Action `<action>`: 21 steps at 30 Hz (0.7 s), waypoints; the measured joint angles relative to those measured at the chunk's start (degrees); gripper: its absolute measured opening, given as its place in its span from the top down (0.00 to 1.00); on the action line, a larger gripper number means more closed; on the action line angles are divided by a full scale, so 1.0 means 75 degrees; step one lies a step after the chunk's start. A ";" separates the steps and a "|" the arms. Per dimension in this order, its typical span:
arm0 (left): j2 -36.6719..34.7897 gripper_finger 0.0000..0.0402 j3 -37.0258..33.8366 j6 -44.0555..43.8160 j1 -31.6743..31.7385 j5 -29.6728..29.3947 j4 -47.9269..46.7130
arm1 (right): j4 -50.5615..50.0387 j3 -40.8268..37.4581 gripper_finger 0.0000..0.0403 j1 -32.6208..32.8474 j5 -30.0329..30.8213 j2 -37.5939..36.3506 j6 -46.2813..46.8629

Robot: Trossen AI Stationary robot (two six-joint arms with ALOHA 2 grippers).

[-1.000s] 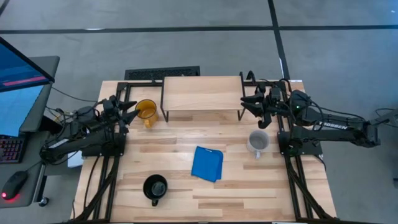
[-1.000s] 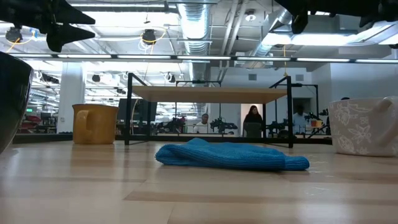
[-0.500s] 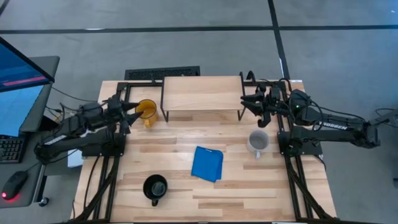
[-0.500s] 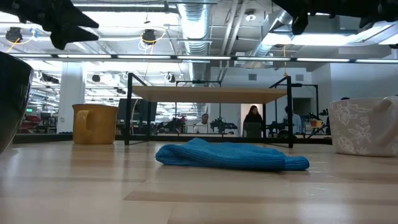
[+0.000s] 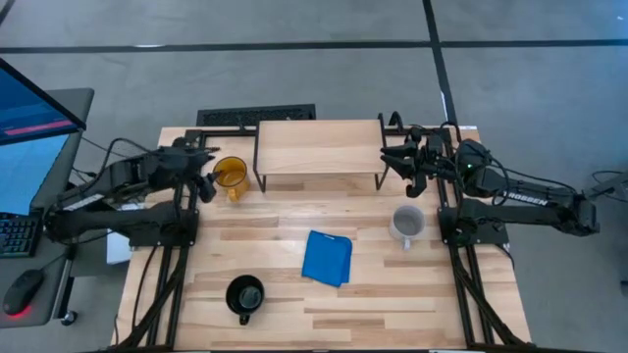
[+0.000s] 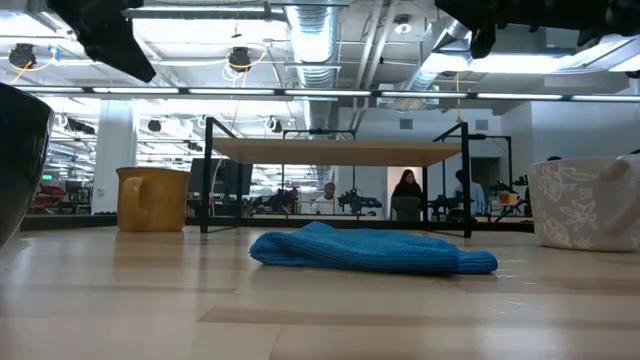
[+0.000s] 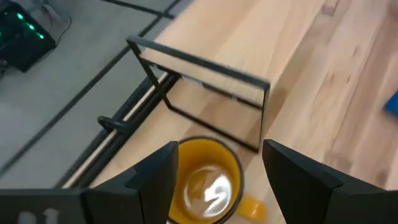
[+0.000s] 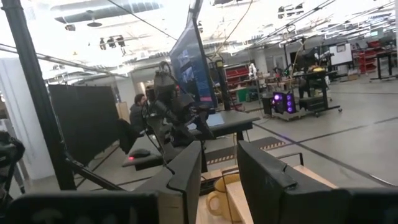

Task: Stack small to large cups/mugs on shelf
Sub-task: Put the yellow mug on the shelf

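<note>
The yellow-orange mug (image 5: 232,176) stands upright on the table left of the shelf (image 5: 319,147), its handle toward the near edge. My left gripper (image 5: 204,173) is open and empty, above the mug's left side and tipped down. In the left wrist view (image 7: 219,149) the mug's mouth (image 7: 208,180) shows between the fingers. My right gripper (image 5: 391,162) is open and empty, in the air at the shelf's right end. The grey mug (image 5: 407,224) and the black mug (image 5: 244,295) stand upright on the table.
A blue cloth (image 5: 328,257) lies in the table's middle, between the black and grey mugs. The shelf's thin black legs (image 6: 207,180) stand beside the yellow mug (image 6: 152,200). Black frame rails run along both table sides. People show in the room behind.
My left arm has lowered slightly and its gripper has tipped from level to pointing down over the yellow mug, shifting slightly toward the far edge. The mugs, cloth and right arm have stayed put.
</note>
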 joint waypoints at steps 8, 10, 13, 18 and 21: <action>0.0943 0.44 0.0000 0.0575 0.0276 -0.0646 -0.0411 | -0.0001 0.0000 0.69 0.0003 0.0002 0.0001 0.0000; 0.1040 0.44 0.0000 0.0633 0.0499 -0.0944 -0.0504 | -0.0003 0.0000 0.69 0.0003 0.0000 0.0000 0.0000; 0.1137 0.44 0.0000 0.0824 0.0921 -0.0949 -0.0479 | -0.0003 0.0000 0.69 0.0003 0.0002 0.0000 0.0000; 0.1191 0.44 0.0000 0.1265 0.1815 -0.0430 -0.0233 | -0.0003 0.0000 0.69 0.0003 0.0003 0.0000 0.0000; 0.1190 0.44 0.0001 0.1605 0.2337 -0.0121 0.0030 | -0.0003 0.0000 0.69 0.0003 0.0000 0.0003 0.0000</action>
